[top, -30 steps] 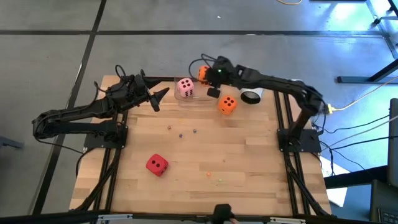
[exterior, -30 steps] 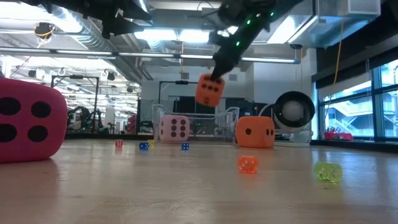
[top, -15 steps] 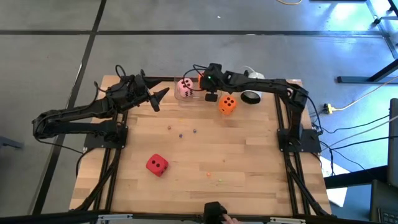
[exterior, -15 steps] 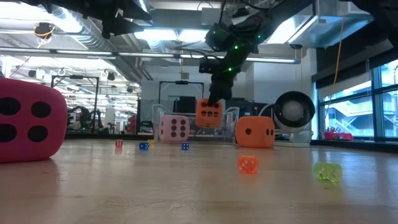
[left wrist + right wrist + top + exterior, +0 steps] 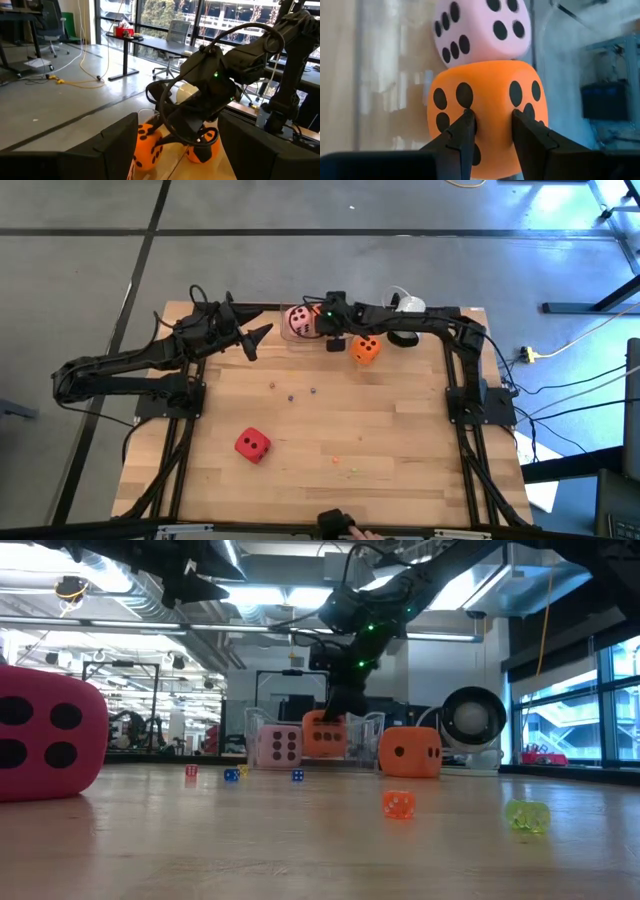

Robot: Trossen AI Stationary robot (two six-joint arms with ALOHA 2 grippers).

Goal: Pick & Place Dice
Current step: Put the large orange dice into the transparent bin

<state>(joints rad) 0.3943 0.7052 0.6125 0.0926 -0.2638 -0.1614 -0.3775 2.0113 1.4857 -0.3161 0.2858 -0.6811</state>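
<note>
We have our right hand [image 5: 490,131] at the far edge of the table [image 5: 400,440], clenched on an orange die [image 5: 487,115] and lowered into the clear bin [image 5: 372,728] that stands there. In the right wrist view the two fingers [image 5: 462,135] pinch one face of that die, and the pale pink die [image 5: 480,32] sits just beyond it, the two appearing to touch. From the low view the held die looks to be down at about the level of the pink one inside the bin, though we cannot tell whether it rests on the bin floor yet.

Our left hand [image 5: 255,335] hovers near the far left corner of the table, beside the bin, holding nothing; its fingers stand spread.

We judge the task roughly half done. The pink die is in the bin, and the orange one in our grip is all but delivered and only needs letting go. Two large dice are left on the table: the second orange die [image 5: 365,348] just beside the bin toward the right edge, and the red die [image 5: 252,445] well apart, nearer the near left corner. A few tiny dice [image 5: 292,393] lie scattered on the wood, and a white cup-like object [image 5: 403,337] sits near the far right corner.
</note>
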